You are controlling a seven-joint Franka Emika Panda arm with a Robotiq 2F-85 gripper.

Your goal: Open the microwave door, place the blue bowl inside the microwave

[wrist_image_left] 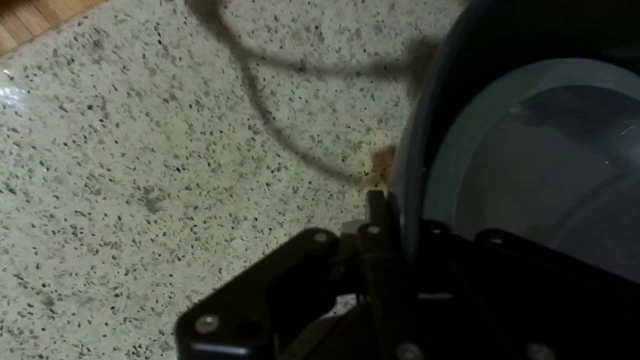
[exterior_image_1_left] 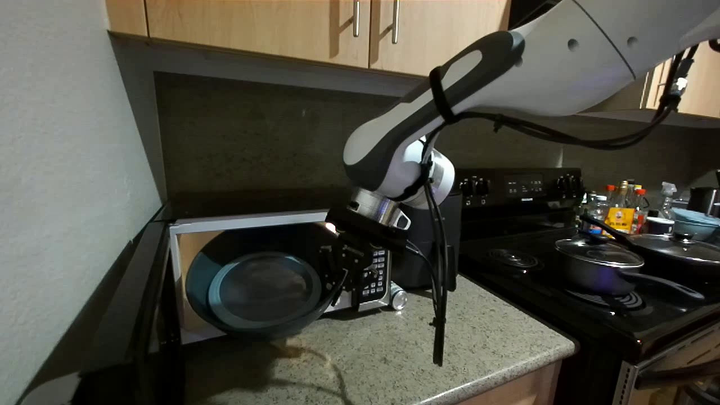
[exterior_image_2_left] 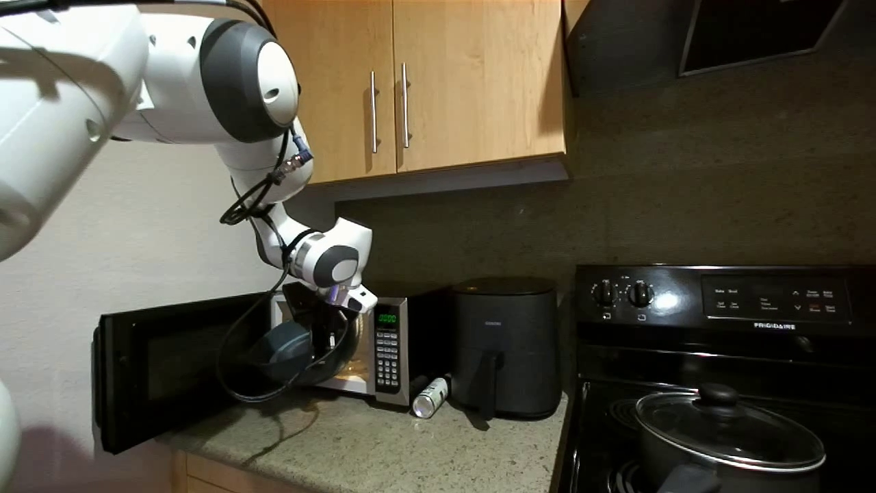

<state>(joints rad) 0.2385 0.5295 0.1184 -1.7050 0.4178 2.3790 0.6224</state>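
Observation:
The microwave (exterior_image_2_left: 388,349) stands on the counter with its microwave door (exterior_image_2_left: 185,356) swung wide toward the wall, also seen edge-on as the dark microwave door (exterior_image_1_left: 129,292) in an exterior view. Before its lit opening hangs the blue bowl (exterior_image_1_left: 264,289), tipped steeply on its side with the hollow facing out. My gripper (wrist_image_left: 402,220) is shut on the bowl's rim, one finger outside the wall and the other inside, mostly hidden in dark. In both exterior views the bowl is off the counter; whether any of it has passed into the microwave I cannot tell.
A can (exterior_image_2_left: 431,397) lies against the microwave's right side, beside a black upright appliance (exterior_image_2_left: 506,349). Farther right, a lidded pot (exterior_image_2_left: 729,438) sits on the stove. Loose cables (exterior_image_1_left: 439,270) dangle from the arm over the counter (exterior_image_1_left: 394,349). A wall (exterior_image_1_left: 62,169) borders the door side.

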